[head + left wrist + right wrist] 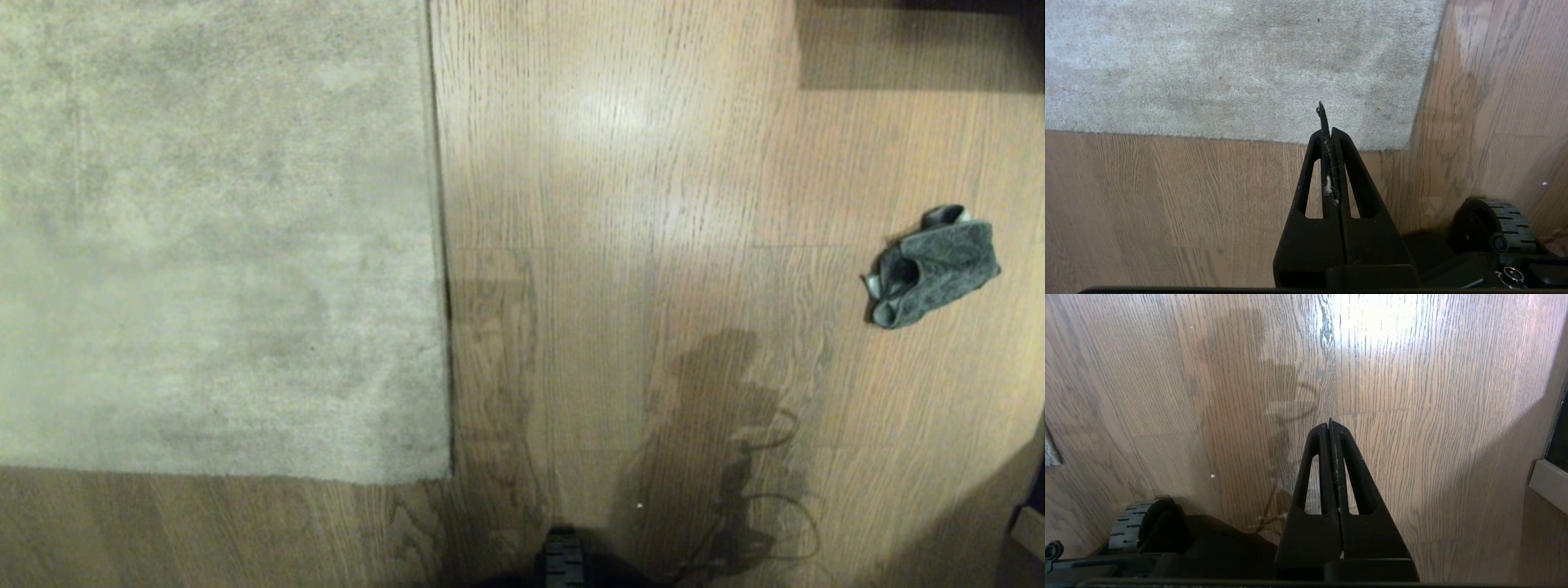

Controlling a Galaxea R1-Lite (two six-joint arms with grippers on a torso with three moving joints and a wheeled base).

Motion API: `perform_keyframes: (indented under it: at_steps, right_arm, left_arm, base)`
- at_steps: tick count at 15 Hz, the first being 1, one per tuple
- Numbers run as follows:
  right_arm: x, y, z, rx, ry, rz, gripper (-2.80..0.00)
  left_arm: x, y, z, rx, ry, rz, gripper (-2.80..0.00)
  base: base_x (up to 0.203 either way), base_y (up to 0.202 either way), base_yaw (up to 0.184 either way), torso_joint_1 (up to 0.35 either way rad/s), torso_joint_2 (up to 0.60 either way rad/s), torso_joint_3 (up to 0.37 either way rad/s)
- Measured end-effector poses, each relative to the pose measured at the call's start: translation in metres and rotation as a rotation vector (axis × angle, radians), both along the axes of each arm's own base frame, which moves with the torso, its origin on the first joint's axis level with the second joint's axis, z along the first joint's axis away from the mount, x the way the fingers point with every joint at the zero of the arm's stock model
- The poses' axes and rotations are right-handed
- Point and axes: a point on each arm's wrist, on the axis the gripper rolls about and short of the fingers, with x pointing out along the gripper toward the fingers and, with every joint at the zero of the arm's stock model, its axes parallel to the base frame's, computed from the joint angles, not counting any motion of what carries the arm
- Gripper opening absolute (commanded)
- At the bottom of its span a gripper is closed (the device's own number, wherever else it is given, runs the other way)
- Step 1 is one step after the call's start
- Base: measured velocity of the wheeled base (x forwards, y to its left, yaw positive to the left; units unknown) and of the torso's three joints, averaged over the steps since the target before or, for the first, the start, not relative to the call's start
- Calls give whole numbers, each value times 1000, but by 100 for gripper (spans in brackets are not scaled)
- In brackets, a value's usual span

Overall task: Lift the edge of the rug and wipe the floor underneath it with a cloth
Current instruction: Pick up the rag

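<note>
Wood-grain floor (637, 163) (slight sheen) bears rug (212, 229) and cloth (935, 265); both jaws closed, empty.

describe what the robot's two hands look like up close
Both are matte black plastic. The left hand has two long tapering fingers, each with a slot-shaped cutout, making a narrow triangle; bits of white lint cling along the seam and a thin dark strip sticks out past the tip. The right hand has the same shape, with small pale scuffs on its fingers. No cables or printed markings show.

Wide bare floor (620, 245) betw. rug edge (441, 245) on left & crumpled cloth (935, 265) far right; dark furniture (922, 41) blocks far-right corner.
</note>
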Motion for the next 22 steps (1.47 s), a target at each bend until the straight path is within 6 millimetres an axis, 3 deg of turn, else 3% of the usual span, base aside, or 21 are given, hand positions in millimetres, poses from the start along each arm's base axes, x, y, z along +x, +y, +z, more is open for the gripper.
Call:
perform_keyframes:
  at_steps: [10, 22]
  right_arm:
    - [1, 0, 0, -54, 13, 20, -280]
    - [13, 2, 43, -44, 61, 110, -280]
  left_arm:
    - [0, 0, 0, 0, 0, 0, -280]
    - [0, 0, 0, 0, 0, 0, -280]
  base:
    - [0, 0, 0, 0, 0, 0]
    - [0, 0, 0, 0, 0, 0]
